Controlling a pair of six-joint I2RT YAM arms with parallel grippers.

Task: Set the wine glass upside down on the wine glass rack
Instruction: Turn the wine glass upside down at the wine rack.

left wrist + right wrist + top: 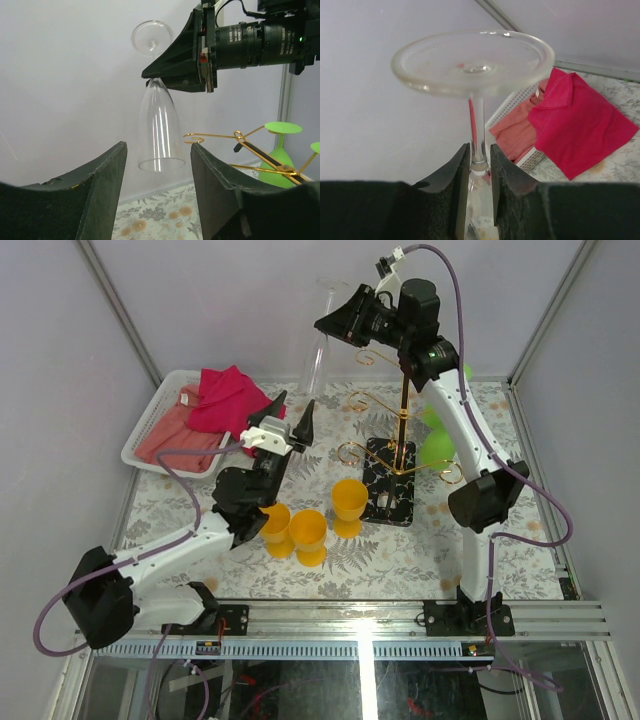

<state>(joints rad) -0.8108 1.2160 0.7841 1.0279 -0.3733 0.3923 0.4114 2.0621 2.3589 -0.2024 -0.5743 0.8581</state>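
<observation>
I have the glass point(314, 358) aloft and already inverted, foot up and mouth down, at about ten o'clock from the top of the rack point(404, 415) and well above the table. The right gripper point(323, 326) pinches its stem just above the bowl, jaws nearly closed on it. I judge that grip is chosen so the foot stays free to slide into a wire curl while the bowl hangs below.

The left gripper point(290, 415) hovers lower, at seven o'clock from the glass, jaws half open and holding nothing.

Green glasses point(437, 445) already hang on the rack's three o'clock side, so the gold arms toward nine o'clock look like the free ones. The back wall is near behind the glass. Yellow goblets point(310, 530) stand at eight o'clock from the rack's base, so I would keep the bowl high when crossing.
</observation>
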